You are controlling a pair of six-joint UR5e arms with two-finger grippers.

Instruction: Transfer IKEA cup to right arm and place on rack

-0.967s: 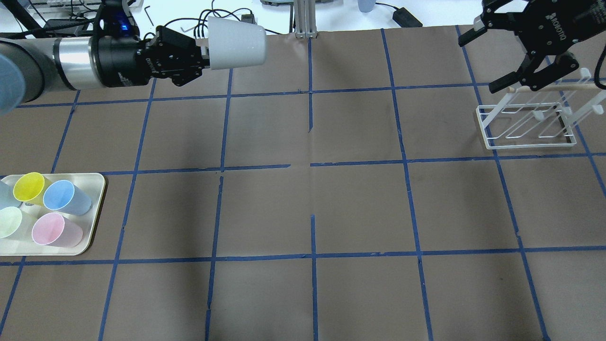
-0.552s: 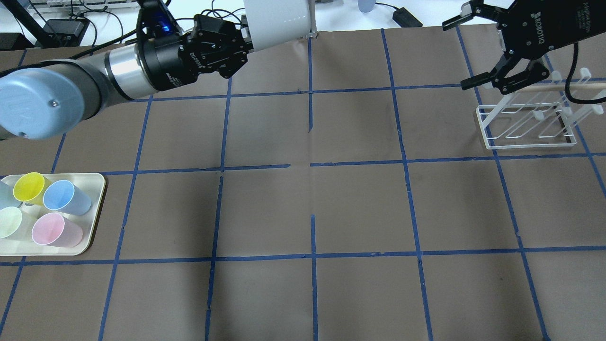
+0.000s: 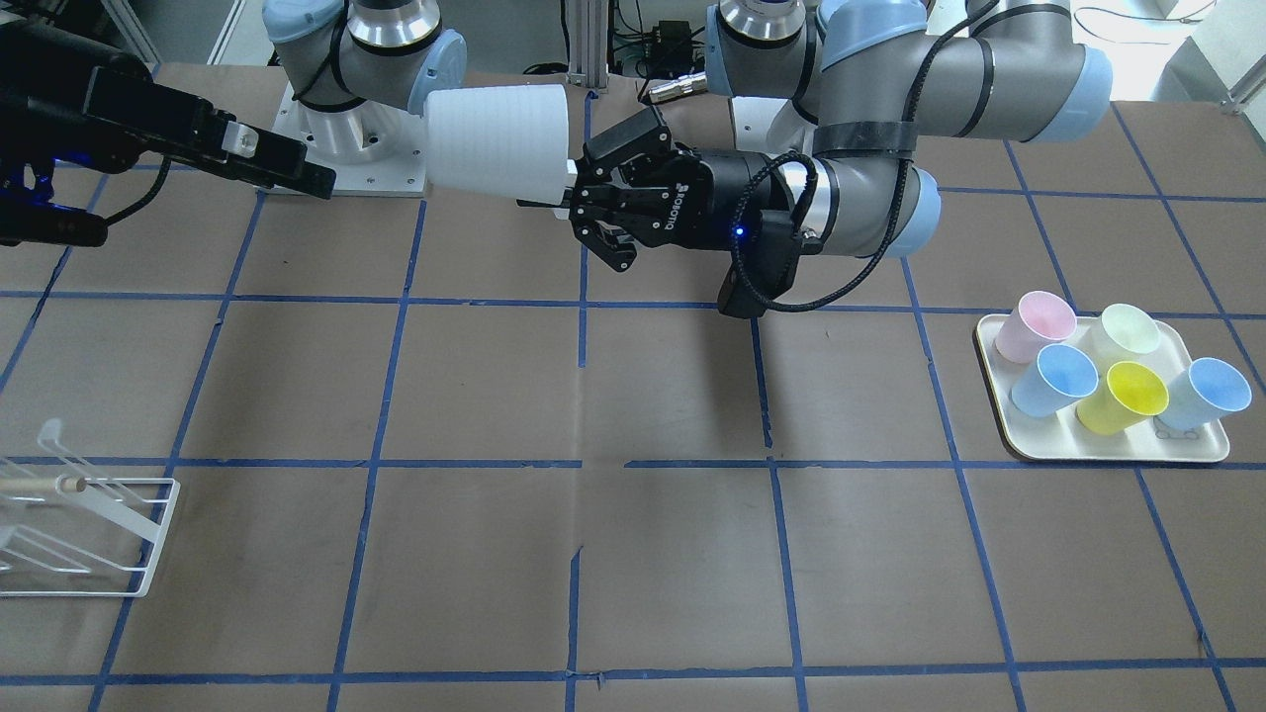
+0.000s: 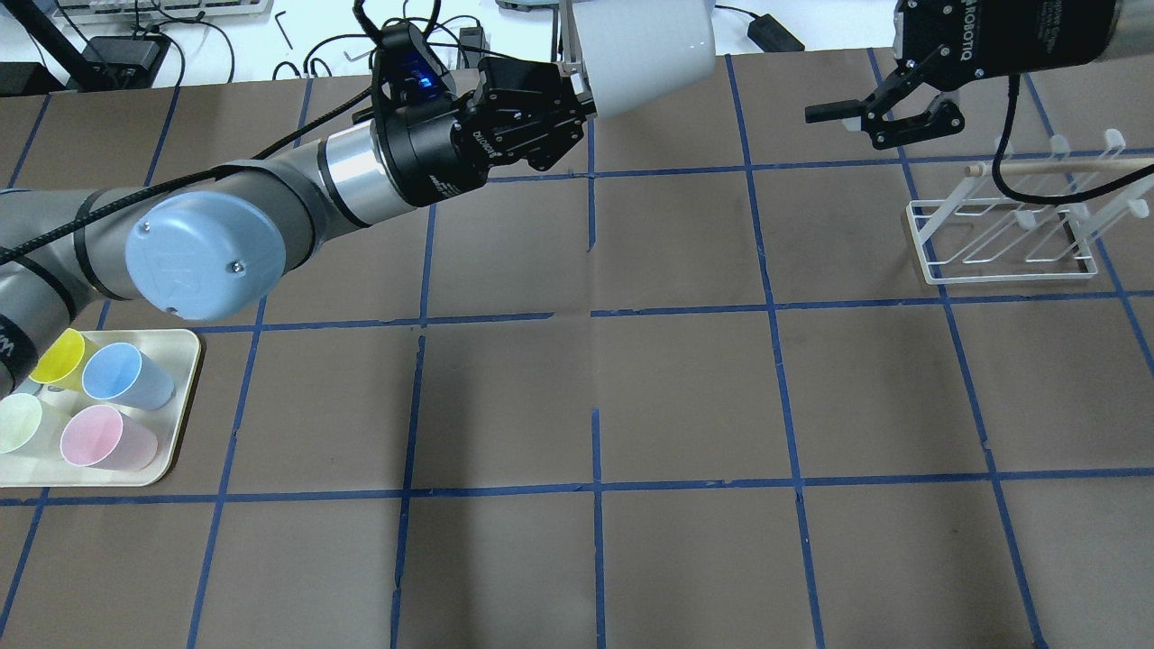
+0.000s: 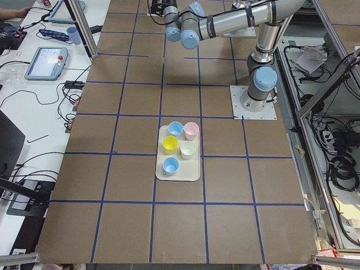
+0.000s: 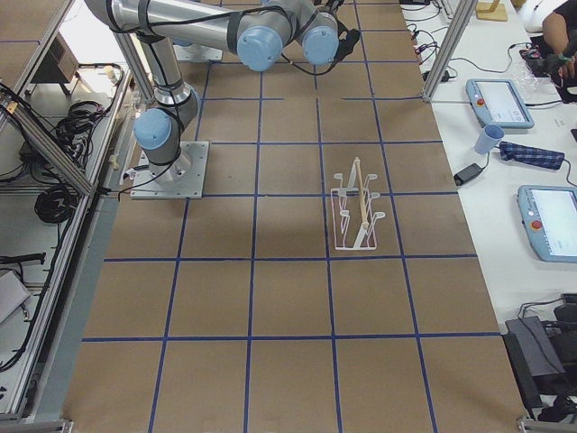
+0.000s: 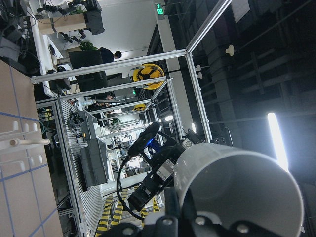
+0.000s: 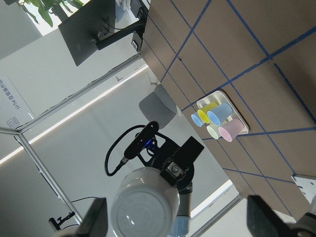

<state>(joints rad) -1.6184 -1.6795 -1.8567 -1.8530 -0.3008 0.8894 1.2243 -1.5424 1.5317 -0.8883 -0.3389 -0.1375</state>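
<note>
Pale grey plastic, the IKEA cup (image 3: 497, 138) lies on its side in the air between the two arms. The left gripper (image 3: 572, 193) is clamped on its rim end, and its base points toward the right gripper (image 4: 852, 124). That gripper's jaws are spread wide and hold nothing — near the cup, not touching it. The white wire rack (image 4: 1005, 239) stands on the table at the right arm's side, well apart from the cream tray (image 4: 180, 361) of coloured cups.

Gap: open air is lying between the pale grey tapered plastic cup (image 4: 645, 54) and the black two-finger right gripper (image 4: 845, 126), top right.
Right edge: the white wire dish rack (image 4: 1001, 242) is standing just below-right of that gripper.
Lower left: the cream tray (image 4: 173, 424) of cups is filling the edge.
</note>
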